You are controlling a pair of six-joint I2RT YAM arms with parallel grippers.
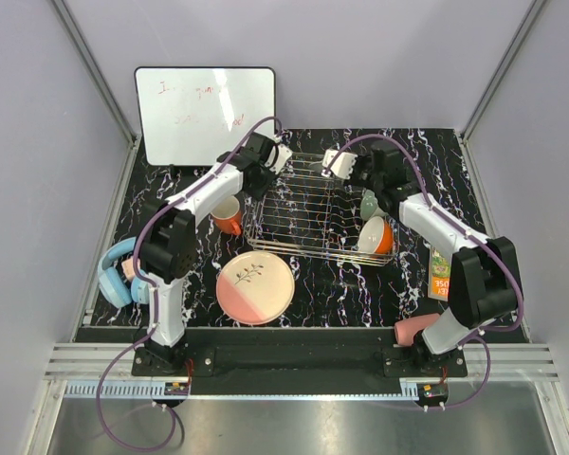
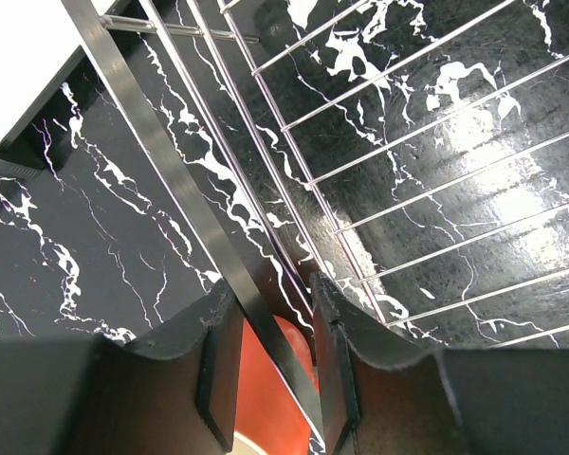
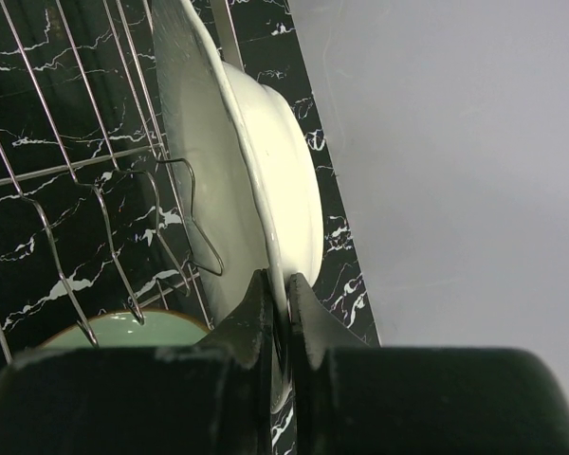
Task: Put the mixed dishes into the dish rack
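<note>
The white plate [image 3: 266, 180] is being held on edge at the far right of the dish rack [image 1: 303, 220], its rim clamped by the right gripper [image 3: 280, 282]. The rack's far-left rail is being straddled by the left gripper [image 2: 272, 299]; whether it is pinched cannot be told.

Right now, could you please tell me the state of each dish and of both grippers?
white plate: on edge against the dish rack wires, rim pinched.
mint-green bowl: in the rack.
orange mug: upright on the table, left of the rack.
pink-and-cream plate: flat on the table.
pink cup: lying on the table.
left gripper: part open, astride the rack's rim.
right gripper: shut on the white plate.
</note>
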